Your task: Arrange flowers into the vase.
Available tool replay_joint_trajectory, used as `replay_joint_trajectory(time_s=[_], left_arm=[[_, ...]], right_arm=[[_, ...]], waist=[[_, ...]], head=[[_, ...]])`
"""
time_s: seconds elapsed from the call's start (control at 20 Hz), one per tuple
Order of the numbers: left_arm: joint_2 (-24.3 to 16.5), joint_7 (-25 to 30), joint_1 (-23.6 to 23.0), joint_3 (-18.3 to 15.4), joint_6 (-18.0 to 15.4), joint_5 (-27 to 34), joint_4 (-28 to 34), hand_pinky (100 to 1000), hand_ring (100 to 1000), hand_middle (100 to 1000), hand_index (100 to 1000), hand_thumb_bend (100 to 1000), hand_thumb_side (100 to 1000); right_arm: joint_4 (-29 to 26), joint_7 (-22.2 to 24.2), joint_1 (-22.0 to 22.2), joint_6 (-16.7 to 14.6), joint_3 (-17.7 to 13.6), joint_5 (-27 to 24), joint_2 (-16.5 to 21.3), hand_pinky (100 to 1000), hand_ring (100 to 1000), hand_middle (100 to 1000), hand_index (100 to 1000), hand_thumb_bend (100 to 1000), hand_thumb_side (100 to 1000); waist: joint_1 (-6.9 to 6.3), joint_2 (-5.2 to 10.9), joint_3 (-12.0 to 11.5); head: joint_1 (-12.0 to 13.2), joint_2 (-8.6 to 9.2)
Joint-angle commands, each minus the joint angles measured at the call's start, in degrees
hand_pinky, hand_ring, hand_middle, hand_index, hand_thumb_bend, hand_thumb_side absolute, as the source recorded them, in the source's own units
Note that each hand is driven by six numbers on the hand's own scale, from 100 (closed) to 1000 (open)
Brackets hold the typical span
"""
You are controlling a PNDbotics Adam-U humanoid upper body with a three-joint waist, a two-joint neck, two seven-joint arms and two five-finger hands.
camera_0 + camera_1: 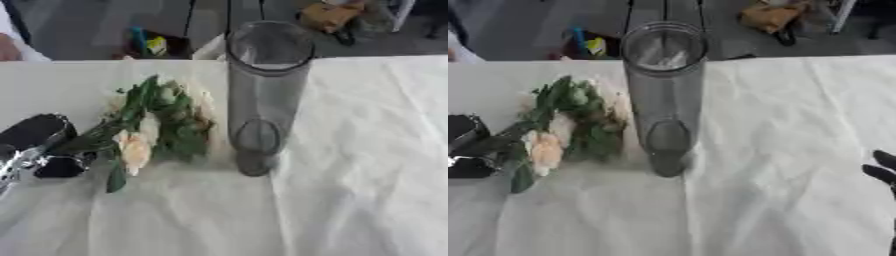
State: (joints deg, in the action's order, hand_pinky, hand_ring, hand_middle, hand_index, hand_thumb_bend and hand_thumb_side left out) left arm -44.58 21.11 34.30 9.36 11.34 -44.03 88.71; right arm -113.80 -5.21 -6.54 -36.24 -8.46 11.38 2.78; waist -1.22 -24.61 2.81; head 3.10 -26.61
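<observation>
A tall clear glass vase (267,95) stands upright near the middle of a table covered by a wrinkled white cloth (367,165), its mouth toward twelve o'clock and nothing visible inside it. A bunch of flowers (153,125), with pale cream and peach blooms among green leaves, lies flat on the cloth just beside the vase at its nine o'clock, the blooms toward the vase and the stems running toward eight o'clock. The left hand (39,150) enters from nine o'clock and sits at the stem end of the flowers; its fingers appear curled about the stems, though the contact itself is not sharply shown. The right hand (883,170) shows only as dark fingertips at the four o'clock edge in the right eye view, well apart from the vase; whether its fingers are spread or closed cannot be told.
</observation>
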Motion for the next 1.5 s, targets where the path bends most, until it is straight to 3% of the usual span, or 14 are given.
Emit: replay_joint_trajectory(time_s=[0.05,0.55,0.8,0.85,1.0,1.2,1.5], left_arm=[[-3.1,-0.2,0.3,-2.6,1.5,1.8,3.0,100,100,100,109,100,484],[-5.2,-2.4,-0.8,-6.8,6.4,4.2,8.2,100,100,100,109,100,468],[-5.4,-4.5,-0.9,-9.2,8.7,7.2,9.9,100,100,100,108,100,517],[-5.3,-5.3,-0.7,-9.7,9.1,8.7,10.4,100,100,100,107,100,559],[-5.5,-8.2,-0.5,-10.4,10.4,13.5,11.5,100,100,100,107,100,559],[-5.2,-16.1,2.2,-12.0,12.4,23.1,13.2,100,100,100,106,100,609],[-4.4,-25.5,6.9,-11.5,12.6,36.3,12.5,100,100,100,105,100,648]], right_arm=[[-0.8,-0.1,0.1,-0.2,-0.3,-0.3,0.3,727,815,712,900,100,1000],[-0.8,-0.5,0.6,-0.6,-0.5,-0.5,0.5,727,813,711,900,100,1000],[-0.8,-0.7,0.7,-0.6,-0.7,-0.4,0.6,727,813,710,900,100,1000],[-0.8,-0.7,0.8,-0.6,-0.7,-0.4,0.6,727,813,710,900,100,1000],[-0.8,-0.8,0.8,-0.7,-0.6,-0.4,0.6,727,813,710,900,100,1000],[-0.8,-0.9,1.4,-0.9,-0.6,-0.5,1.0,727,811,709,899,100,1000],[-0.8,-1.4,2.9,-2.2,-0.5,-2.5,3.0,724,805,710,895,100,1000]], waist=[[0.33,1.22,-0.2],[0.30,1.83,-0.5],[0.28,1.99,-0.8],[0.30,2.04,-0.8],[0.30,2.09,-0.9],[0.13,2.78,-0.8],[-0.12,5.28,-0.2]], head=[[-0.4,0.30],[-1.8,-0.15],[-2.6,-0.26],[-2.9,-0.32],[-3.1,-0.37],[-3.7,-1.19],[-3.7,-2.78]])
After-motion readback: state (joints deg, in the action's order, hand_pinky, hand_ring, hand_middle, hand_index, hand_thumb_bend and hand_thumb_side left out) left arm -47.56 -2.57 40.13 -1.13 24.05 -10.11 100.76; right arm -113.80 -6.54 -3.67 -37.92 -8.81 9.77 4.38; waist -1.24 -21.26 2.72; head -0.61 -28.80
